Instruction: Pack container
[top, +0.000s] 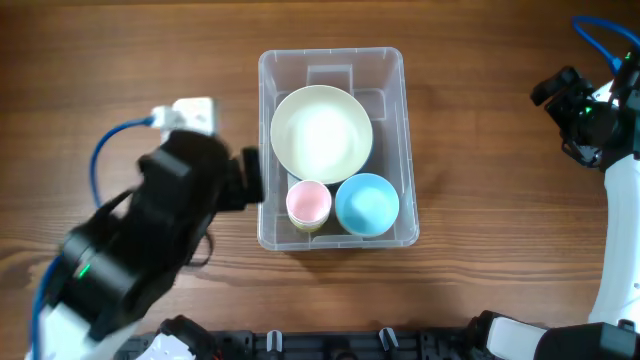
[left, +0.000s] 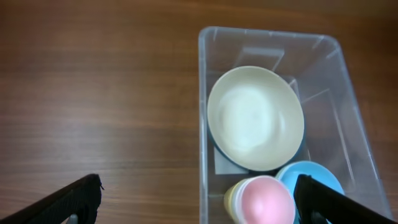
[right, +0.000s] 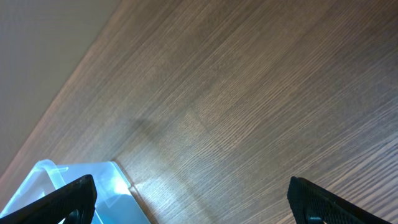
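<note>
The clear plastic container (top: 266, 150) sits mid-table. It holds a cream bowl (top: 322, 133), a pink cup (top: 308, 203) stacked on a yellow one, and a blue bowl (top: 367, 204). In the left wrist view the container (left: 204, 93), cream bowl (left: 255, 118), pink cup (left: 267, 200) and blue bowl (left: 311, 173) show below. My left gripper (left: 198, 202) is open and empty, above the container's left wall; it also shows in the overhead view (top: 250, 178). My right gripper (right: 193, 199) is open and empty over bare table, far right (top: 560, 100). A container corner (right: 68, 186) shows in the right wrist view.
A white plug with a blue cable (top: 190, 115) lies left of the container, on the left arm. Black fixtures (top: 330, 345) line the table's front edge. The wooden table (top: 480, 180) extends around the container.
</note>
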